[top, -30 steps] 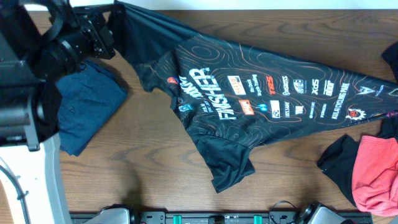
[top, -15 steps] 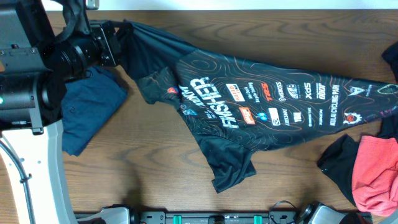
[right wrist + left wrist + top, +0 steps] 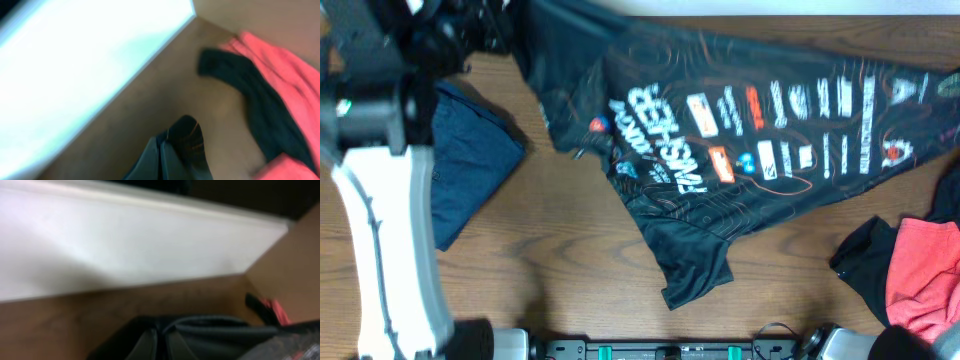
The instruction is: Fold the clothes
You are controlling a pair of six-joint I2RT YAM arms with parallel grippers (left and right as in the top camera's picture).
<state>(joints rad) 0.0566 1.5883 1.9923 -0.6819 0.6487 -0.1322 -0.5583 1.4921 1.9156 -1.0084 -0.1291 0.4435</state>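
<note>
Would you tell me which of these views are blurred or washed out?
Overhead: motion blur smears the black jersey and left arm. Left wrist: soft all over, no glare. Right wrist: out of focus, white surface overexposed, coral-red garment fuzzy.

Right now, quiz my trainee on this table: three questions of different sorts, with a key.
1. Fill in: the navy garment lies beside the ___ arm.
2. What are the left end effector and the right end effector shut on? A) the black jersey B) the navy garment C) nothing
3. True or false: the coral-red garment lies on top of the navy garment.
Key: 1 left. 2 A. 3 false; the coral-red garment sits at the opposite end of the table.
</note>
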